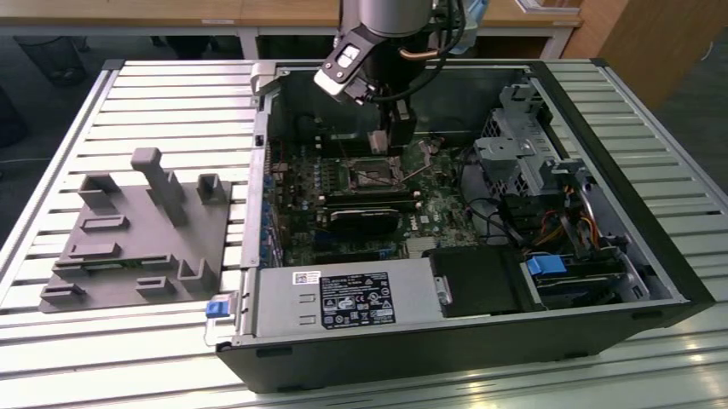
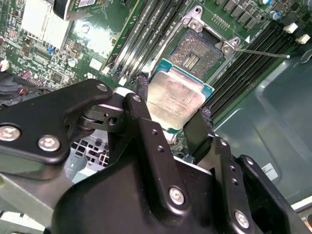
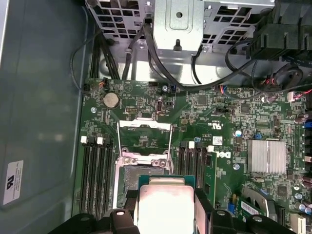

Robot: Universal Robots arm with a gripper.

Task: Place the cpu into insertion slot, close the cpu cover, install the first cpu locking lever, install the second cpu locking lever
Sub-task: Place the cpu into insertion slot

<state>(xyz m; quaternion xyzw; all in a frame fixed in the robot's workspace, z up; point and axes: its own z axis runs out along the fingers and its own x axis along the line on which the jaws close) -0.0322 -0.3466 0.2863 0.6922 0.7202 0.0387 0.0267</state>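
Gripper (image 2: 174, 101) clamps cpu (image 2: 181, 92) by opposite edges, fingers (image 2: 146, 117) closed on it, chip held flat above board (image 3: 219, 112) near insertion slot (image 2: 197, 51), not yet seated; cpu cover (image 3: 145, 132) stands swung open, exposing pin-field.

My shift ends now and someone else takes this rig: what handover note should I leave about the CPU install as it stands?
Pincer: shut on the cpu, gripped by its edges, held over the motherboard inside the case.
Insertion slot: bare, pin field exposed, just beyond the cpu.
Cpu cover: swung open.
Lever rod: sticks out beside the slot and appears unlatched.
Done: cpu is in the pincer.
Left: seating the cpu, closing the cover, both locking levers.
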